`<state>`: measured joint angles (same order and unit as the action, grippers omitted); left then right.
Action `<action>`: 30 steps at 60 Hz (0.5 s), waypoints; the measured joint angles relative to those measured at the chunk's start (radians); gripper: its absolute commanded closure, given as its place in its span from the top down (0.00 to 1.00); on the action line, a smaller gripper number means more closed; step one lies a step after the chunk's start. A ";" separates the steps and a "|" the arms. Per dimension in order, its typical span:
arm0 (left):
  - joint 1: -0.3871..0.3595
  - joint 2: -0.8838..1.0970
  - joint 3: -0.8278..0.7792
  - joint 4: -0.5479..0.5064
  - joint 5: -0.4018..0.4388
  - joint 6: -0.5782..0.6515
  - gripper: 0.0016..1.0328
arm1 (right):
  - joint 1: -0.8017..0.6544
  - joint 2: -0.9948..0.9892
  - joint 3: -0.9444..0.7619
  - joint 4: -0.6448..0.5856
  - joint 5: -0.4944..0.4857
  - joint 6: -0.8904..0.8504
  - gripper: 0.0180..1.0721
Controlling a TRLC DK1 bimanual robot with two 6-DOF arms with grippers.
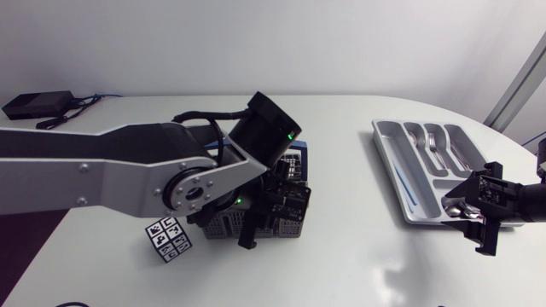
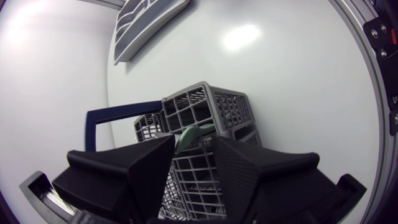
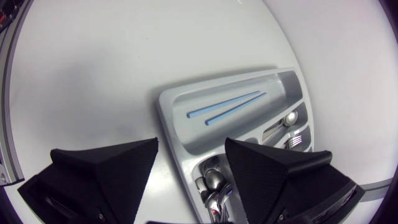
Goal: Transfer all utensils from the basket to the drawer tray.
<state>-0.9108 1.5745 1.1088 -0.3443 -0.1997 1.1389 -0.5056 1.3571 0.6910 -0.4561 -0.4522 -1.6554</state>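
The grey mesh basket (image 1: 220,223) stands mid-table under my left arm. My left gripper (image 1: 269,213) is just above it. In the left wrist view the left gripper (image 2: 194,142) is partly open at a green utensil handle (image 2: 186,135) that sticks up from the basket (image 2: 205,106). The silver drawer tray (image 1: 381,141) lies at the right and holds forks, spoons and two blue sticks. My right gripper (image 1: 482,213) hangs open over the tray's near end. Seen from the right wrist, the right gripper (image 3: 191,144) is empty, with spoons (image 3: 214,180) in the tray (image 3: 163,106) below it and the blue sticks (image 3: 227,106) ahead.
A cube with black-and-white markers (image 1: 168,240) lies just left of the basket. A dark blue frame (image 2: 106,121) sits against the basket's side. A black box with cables (image 1: 34,104) rests at the table's far left corner.
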 measured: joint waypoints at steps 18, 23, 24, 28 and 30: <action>0.008 0.029 0.009 0.041 -0.026 0.041 0.09 | 0.023 -0.058 -0.052 -0.008 -0.020 0.011 0.75; 0.007 0.031 0.010 0.045 -0.027 0.044 0.03 | 0.026 -0.064 -0.056 -0.011 -0.020 0.012 0.75; 0.007 0.031 0.010 0.047 -0.027 0.044 0.03 | 0.026 -0.065 -0.056 -0.011 -0.020 0.014 0.75; 0.007 0.031 0.012 0.050 -0.027 0.044 0.03 | 0.027 -0.070 -0.059 -0.011 -0.020 0.014 0.75; 0.007 0.031 0.013 0.050 -0.031 0.045 0.03 | 0.027 -0.075 -0.061 -0.011 -0.021 0.014 0.75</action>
<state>-0.9035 1.6058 1.1213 -0.2939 -0.2310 1.1835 -0.4789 1.2823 0.6300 -0.4667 -0.4728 -1.6413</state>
